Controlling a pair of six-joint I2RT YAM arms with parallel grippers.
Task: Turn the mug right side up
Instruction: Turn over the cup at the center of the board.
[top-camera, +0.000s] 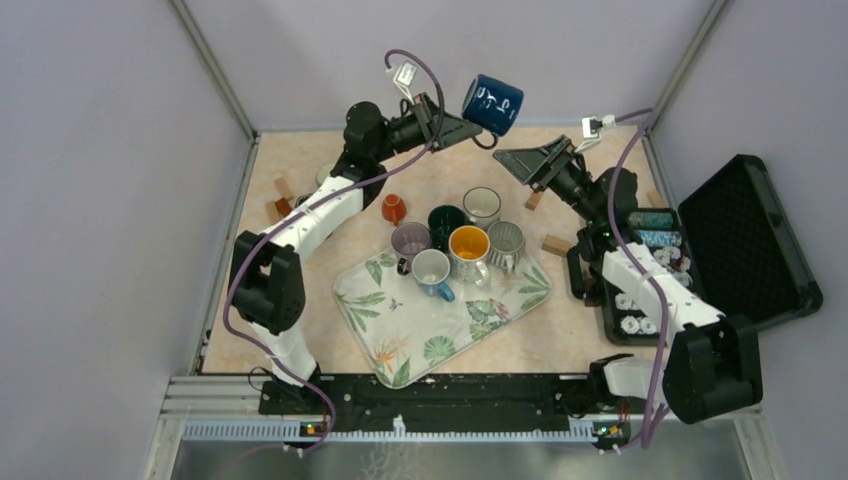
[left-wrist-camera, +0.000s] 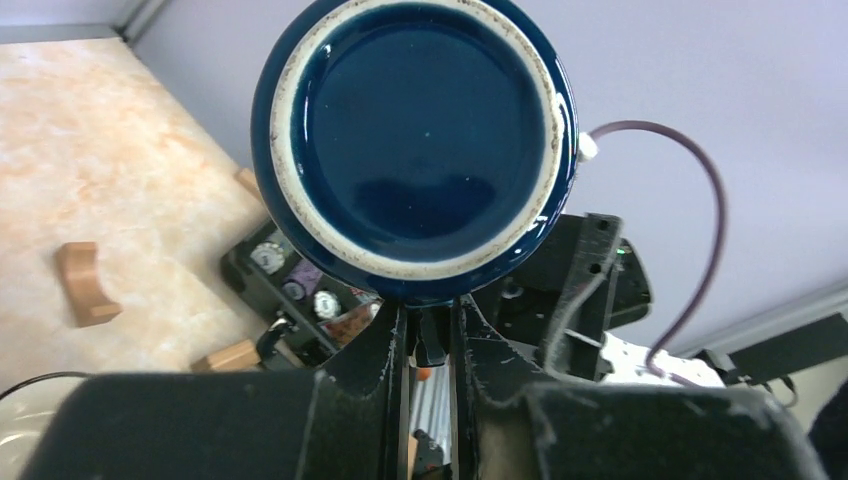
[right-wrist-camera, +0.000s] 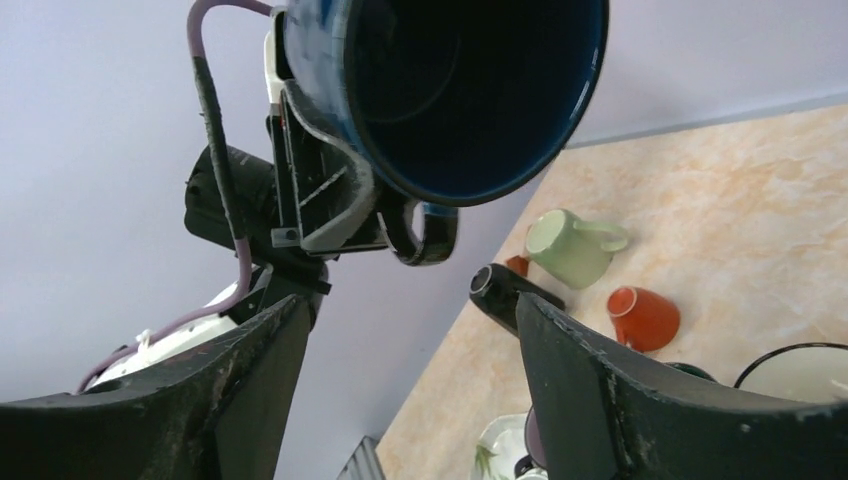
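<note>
Lilac walls close in a beige marbled table (top-camera: 300, 170). Right of frame in the top view: an open black hard-shell case (top-camera: 745, 235), its lower half packed with small round items, too small to identify. Centre: a white leaf-print tray (top-camera: 400, 340), set at an angle, with a cluster of upright mugs (top-camera: 469, 245) on and beside its upper edge.

Both arms reach to the upper middle of the frame. The left gripper (top-camera: 468, 122) is clamped on the handle of a dark blue glazed ceramic mug (top-camera: 493, 104), which hangs in the air over the table's far edge, tipped on its side. Its unglazed foot ring fills the left wrist view. Its mouth faces the right wrist camera, and white markings show on its wall.

The right gripper (top-camera: 520, 163) sits just right of and below the mug, fingers spread wide, holding nothing and clear of the mug.

On the table, behind the tray, a small orange-red cup (top-camera: 394, 208) stands upside down. A pale green mug (right-wrist-camera: 570, 245) lies beside it in the right wrist view.
</note>
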